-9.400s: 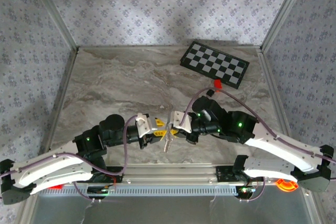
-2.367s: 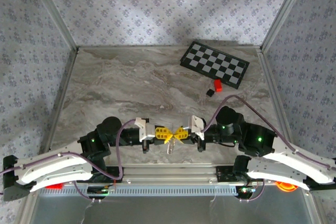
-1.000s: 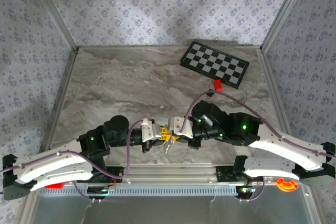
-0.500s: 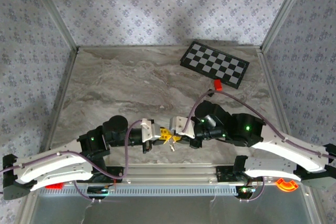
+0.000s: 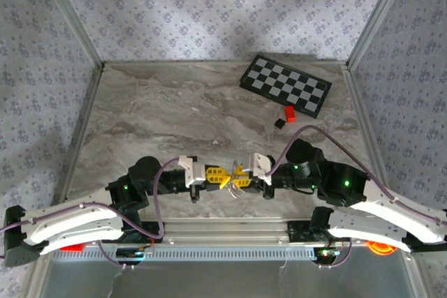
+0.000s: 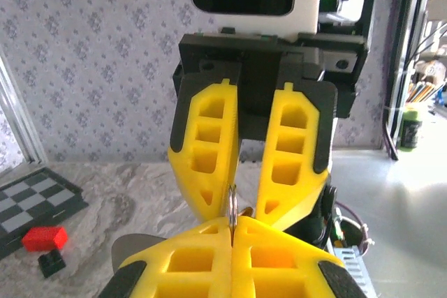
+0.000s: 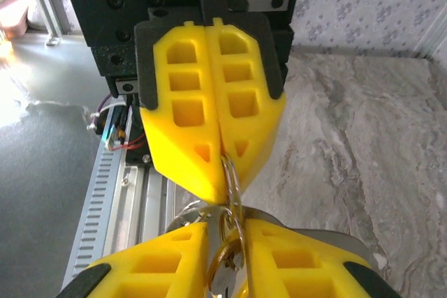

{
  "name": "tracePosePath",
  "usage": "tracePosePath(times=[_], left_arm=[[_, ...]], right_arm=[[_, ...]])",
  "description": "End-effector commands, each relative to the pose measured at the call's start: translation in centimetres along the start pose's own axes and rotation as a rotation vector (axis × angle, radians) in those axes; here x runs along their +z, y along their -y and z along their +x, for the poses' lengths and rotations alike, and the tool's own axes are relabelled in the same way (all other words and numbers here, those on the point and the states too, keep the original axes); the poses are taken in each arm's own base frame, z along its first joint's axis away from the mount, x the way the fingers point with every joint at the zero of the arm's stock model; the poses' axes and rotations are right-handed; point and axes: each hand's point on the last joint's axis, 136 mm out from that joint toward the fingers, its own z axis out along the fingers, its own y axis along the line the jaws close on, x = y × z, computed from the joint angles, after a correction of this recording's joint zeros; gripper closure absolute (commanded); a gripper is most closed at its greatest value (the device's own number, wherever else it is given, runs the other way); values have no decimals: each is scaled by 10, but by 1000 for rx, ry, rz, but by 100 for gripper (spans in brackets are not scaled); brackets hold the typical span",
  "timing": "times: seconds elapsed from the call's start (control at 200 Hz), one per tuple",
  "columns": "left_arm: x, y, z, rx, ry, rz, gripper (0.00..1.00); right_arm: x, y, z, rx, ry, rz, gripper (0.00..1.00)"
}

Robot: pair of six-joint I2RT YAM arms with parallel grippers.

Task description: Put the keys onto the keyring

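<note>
The left end effector [image 7: 227, 176] was pressed fully together, its yellow fingers [image 7: 185, 95] meeting along their whole length. At the tips it pinched the thin wire of the keyring [image 7: 230, 204]. The ring ran straight out from that pinch into the right end effector [image 6: 239, 209], which faced it tip to tip.

The right end effector's fingers [image 6: 293, 148] stood slightly spread, with a narrow gap between them. The ring's loop and the silvery keys [image 5: 236, 189] lay in that gap. Whether the right pads touched the metal could not be told. From above, the keys showed as a small pale cluster just on the near side of the two sets of tips.

Both arms were held well above the near edge of the tabletop [image 5: 160, 116]. The left arm reached in from the near left and the right arm from the near right. Their wrists were level and pointed at each other, meeting near the middle, just beyond the near rail. The right arm's elbow sat a little farther out than its wrist.

Well apart, toward the far right, a checkerboard [image 5: 285, 94] lay flat. A red block [image 5: 290, 112] and a black block [image 5: 279, 123] sat just beside its near edge.
</note>
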Motion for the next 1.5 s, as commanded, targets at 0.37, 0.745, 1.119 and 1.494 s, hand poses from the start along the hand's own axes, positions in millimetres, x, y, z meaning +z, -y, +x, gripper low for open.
tracePosePath(times=[0.37, 0.745, 1.119, 1.494], left_arm=[[-2, 9, -29, 1, 121, 52, 100], [-4, 9, -24, 4, 107, 44, 100], [-5, -1, -13, 17, 35, -14, 99], [-13, -20, 14, 51, -187, -131, 74]], right_arm=[[-12, -3, -23, 1, 159, -13, 66], [-6, -4, -25, 13, 173, -41, 75], [-5, 4, -20, 21, 129, -2, 100], [-10, 12, 0, 33, -117, 21, 100]])
